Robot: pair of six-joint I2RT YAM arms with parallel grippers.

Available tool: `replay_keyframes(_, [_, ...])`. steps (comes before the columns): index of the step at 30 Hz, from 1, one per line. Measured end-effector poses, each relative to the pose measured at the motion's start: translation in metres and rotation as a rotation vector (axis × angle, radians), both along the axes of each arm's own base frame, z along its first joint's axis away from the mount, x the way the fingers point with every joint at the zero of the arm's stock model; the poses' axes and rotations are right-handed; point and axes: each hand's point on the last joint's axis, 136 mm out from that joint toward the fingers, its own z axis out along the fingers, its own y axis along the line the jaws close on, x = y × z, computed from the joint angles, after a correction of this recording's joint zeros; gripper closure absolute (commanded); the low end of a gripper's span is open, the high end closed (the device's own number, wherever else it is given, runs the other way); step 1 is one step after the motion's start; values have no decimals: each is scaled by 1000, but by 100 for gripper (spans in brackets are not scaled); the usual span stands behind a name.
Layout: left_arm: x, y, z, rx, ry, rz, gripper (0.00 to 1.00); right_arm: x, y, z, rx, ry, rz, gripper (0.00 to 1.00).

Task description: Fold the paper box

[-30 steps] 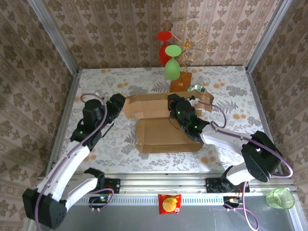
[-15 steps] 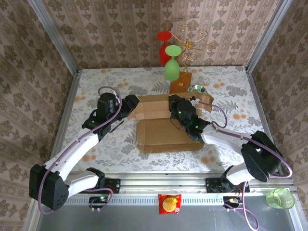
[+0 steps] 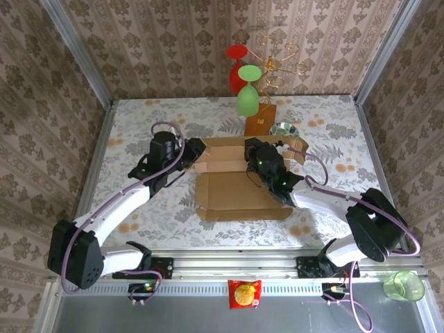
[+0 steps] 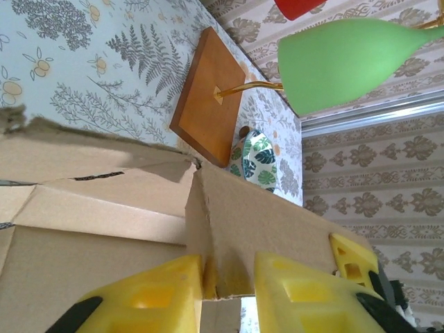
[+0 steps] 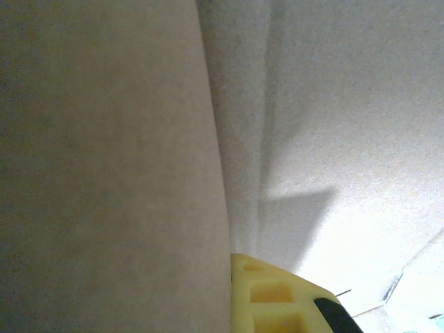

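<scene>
Box [image 3: 236, 198]: we find left jaws closed on its flap [image 4: 236, 222], pinched between them, likely to fold it. Right jaws shut on the box's wall, bracing it.

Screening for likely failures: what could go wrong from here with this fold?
1. The left gripper has only a flap's edge of the paper box between its fingers; the flap could slip free or tear.
2. The wire glass stand with its green glass stands close behind the box; a push outward may topple it.
</scene>
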Motion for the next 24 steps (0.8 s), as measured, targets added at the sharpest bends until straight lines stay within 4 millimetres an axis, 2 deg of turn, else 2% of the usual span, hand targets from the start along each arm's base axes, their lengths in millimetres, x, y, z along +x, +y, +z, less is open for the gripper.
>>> replay_keyframes(1, [0, 0, 1, -4, 0, 2, 86, 0, 0, -1, 1, 2, 0, 100])
replay_keyframes(3, [1, 0, 2, -10, -4, 4, 85, 0, 0, -1, 2, 2, 0, 100])
replay_keyframes(4, [1, 0, 3, -10, -6, 5, 80, 0, 0, -1, 3, 2, 0, 100])
replay_keyframes(6, [1, 1, 5, -10, -12, 7, 59, -1, 0, -1, 8, 0, 2, 100])
replay_keyframes(7, [0, 2, 8, -9, -23, 6, 52, -1, 0, -2, 8, 2, 3, 100])
replay_keyframes(8, [-2, 4, 12, -10, -35, 6, 49, -1, 0, -3, 7, 4, 4, 100])
replay_keyframes(12, [-17, 28, 44, -23, -123, 47, 50, -1, -3, -9, 2, 17, 4, 100])
replay_keyframes(14, [-26, 52, 61, -27, -179, 95, 53, -1, -4, -9, 0, 19, 2, 100])
replay_keyframes(16, [-31, 77, 69, -21, -214, 154, 54, 0, -5, -10, -2, 22, -1, 100])
replay_keyframes(17, [-33, 87, 68, -19, -219, 179, 54, 0, -6, -10, -2, 22, -2, 100])
replay_keyframes(19, [-37, 105, 53, -7, -204, 225, 55, 2, -8, -11, -3, 24, -7, 100])
replay_keyframes(24, [-36, 125, -18, 45, -51, 263, 57, 8, -7, -35, -28, 72, -4, 100])
